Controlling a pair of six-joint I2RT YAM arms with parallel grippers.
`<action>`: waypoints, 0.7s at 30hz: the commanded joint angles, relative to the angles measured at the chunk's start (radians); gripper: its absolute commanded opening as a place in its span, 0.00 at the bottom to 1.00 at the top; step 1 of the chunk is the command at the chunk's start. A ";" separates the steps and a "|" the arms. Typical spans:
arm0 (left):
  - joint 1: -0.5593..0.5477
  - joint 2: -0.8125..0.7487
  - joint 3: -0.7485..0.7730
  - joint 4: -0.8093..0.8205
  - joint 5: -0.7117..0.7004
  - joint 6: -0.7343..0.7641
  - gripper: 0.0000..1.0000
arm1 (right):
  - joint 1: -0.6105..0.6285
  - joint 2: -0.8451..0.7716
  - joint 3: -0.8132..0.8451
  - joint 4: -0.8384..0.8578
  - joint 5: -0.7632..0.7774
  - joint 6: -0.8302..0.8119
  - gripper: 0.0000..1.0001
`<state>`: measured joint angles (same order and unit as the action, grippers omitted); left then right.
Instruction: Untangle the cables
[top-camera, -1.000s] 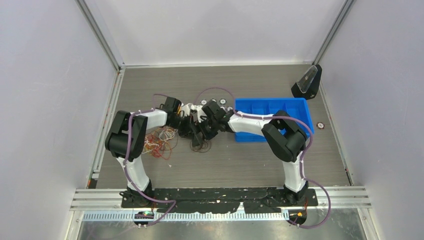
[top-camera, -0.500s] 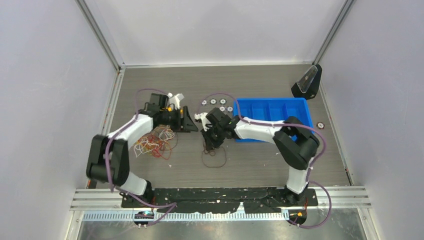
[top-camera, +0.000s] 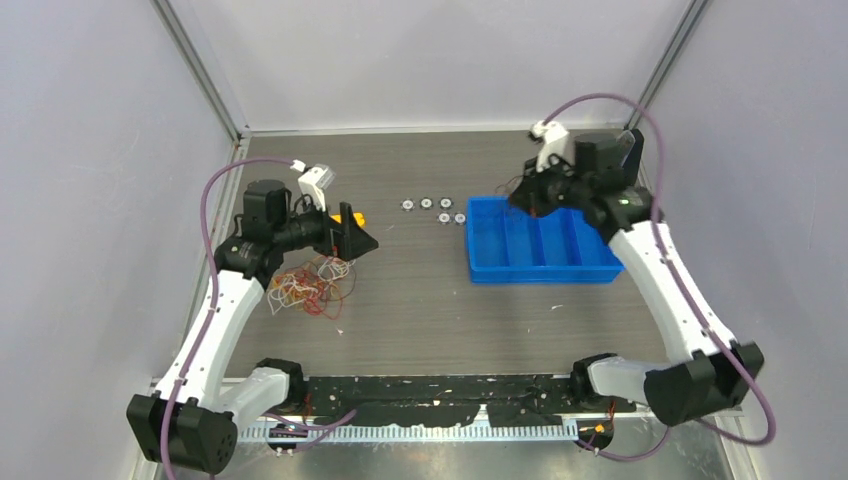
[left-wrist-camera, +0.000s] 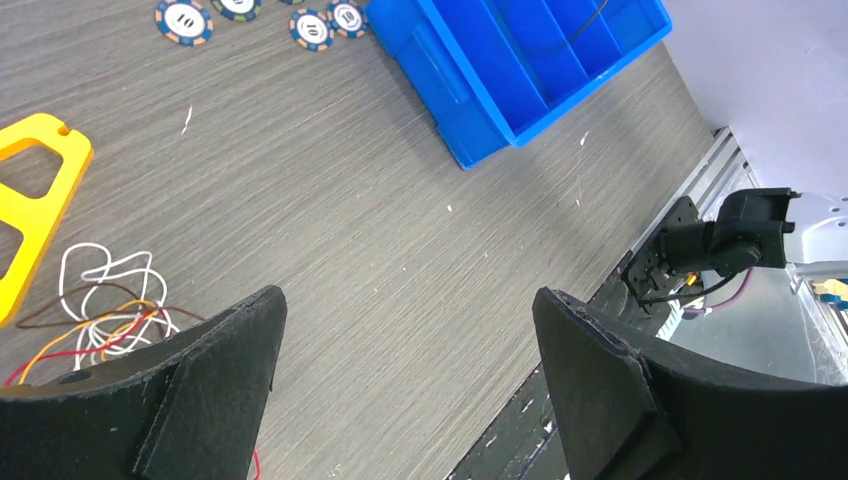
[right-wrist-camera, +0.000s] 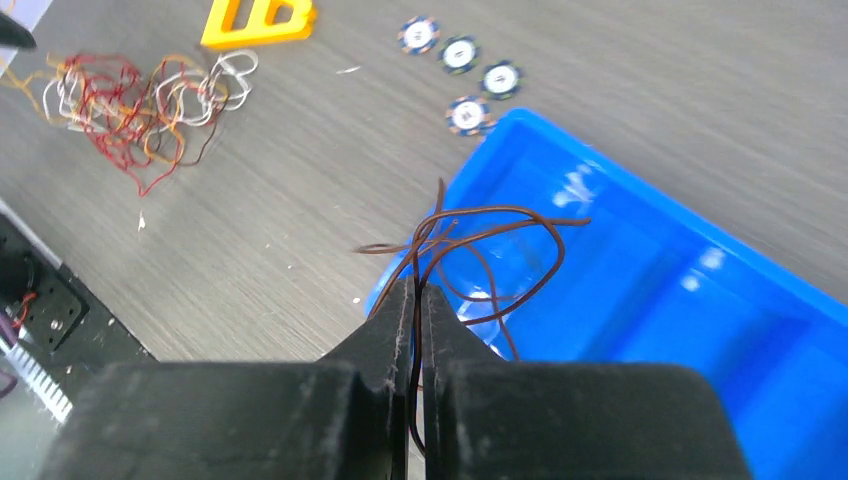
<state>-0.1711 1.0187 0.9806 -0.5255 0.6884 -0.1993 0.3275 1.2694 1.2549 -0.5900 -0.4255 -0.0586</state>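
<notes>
Cables (top-camera: 308, 285), where are they?
— Tangled clump on the counter (top-camera: 420, 320), just near of the left tool (left-wrist-camera: 405, 330), its jaws apart.
— And the right tool (right-wrist-camera: 420, 300)?
— Clamped on one brown cable (right-wrist-camera: 487, 210) above the blue bin (right-wrist-camera: 720, 340).

On my grey wood-grain table (top-camera: 430, 320) I see a blue divided bin (top-camera: 540, 272) at right, five poker chips (top-camera: 426, 203) just beside its far left corner, and a yellow plastic frame (top-camera: 351, 216) further left.
</notes>
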 joint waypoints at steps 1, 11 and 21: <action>-0.004 -0.016 0.001 -0.029 -0.020 0.011 0.96 | -0.121 -0.145 0.156 -0.224 -0.097 -0.073 0.05; -0.009 0.001 0.026 -0.011 -0.050 -0.044 1.00 | -0.528 -0.175 0.184 -0.341 0.076 -0.205 0.05; -0.010 0.024 0.025 -0.006 -0.098 -0.035 1.00 | -0.622 -0.063 0.036 -0.127 0.112 -0.178 0.05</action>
<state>-0.1768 1.0355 0.9787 -0.5510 0.6197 -0.2317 -0.2867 1.2064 1.3323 -0.8570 -0.3656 -0.2344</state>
